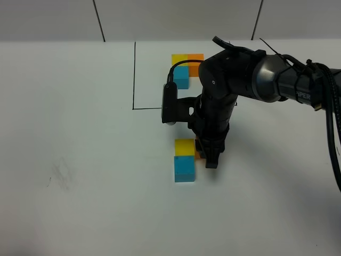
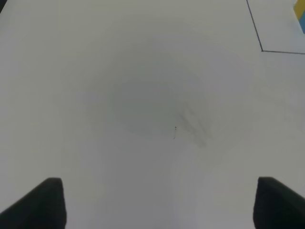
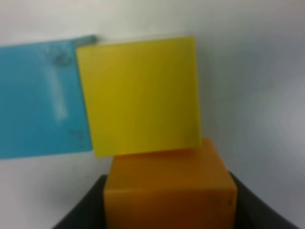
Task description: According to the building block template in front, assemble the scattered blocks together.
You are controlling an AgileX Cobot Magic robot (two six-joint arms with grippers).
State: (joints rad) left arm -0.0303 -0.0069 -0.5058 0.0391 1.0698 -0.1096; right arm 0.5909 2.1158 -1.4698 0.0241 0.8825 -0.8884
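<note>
The building block template [image 1: 182, 77] lies at the far side inside a thin black frame [image 1: 134, 74]: yellow and orange cubes side by side, blue in front of the yellow. Nearer the front, the scattered yellow block [image 1: 185, 147] touches the blue block [image 1: 184, 168]. The orange block [image 1: 197, 154] is mostly hidden by my right gripper [image 1: 206, 156]. In the right wrist view this gripper [image 3: 167, 212] is shut on the orange block [image 3: 169, 186], which presses against the yellow block [image 3: 140, 95], beside the blue one [image 3: 40, 100]. My left gripper [image 2: 162, 205] is open over bare table.
The right arm [image 1: 256, 74] reaches in from the right, over the template's right side. A corner of the black frame [image 2: 262, 50] shows in the left wrist view. Faint scuff marks [image 1: 61, 173] sit on the white table at the left.
</note>
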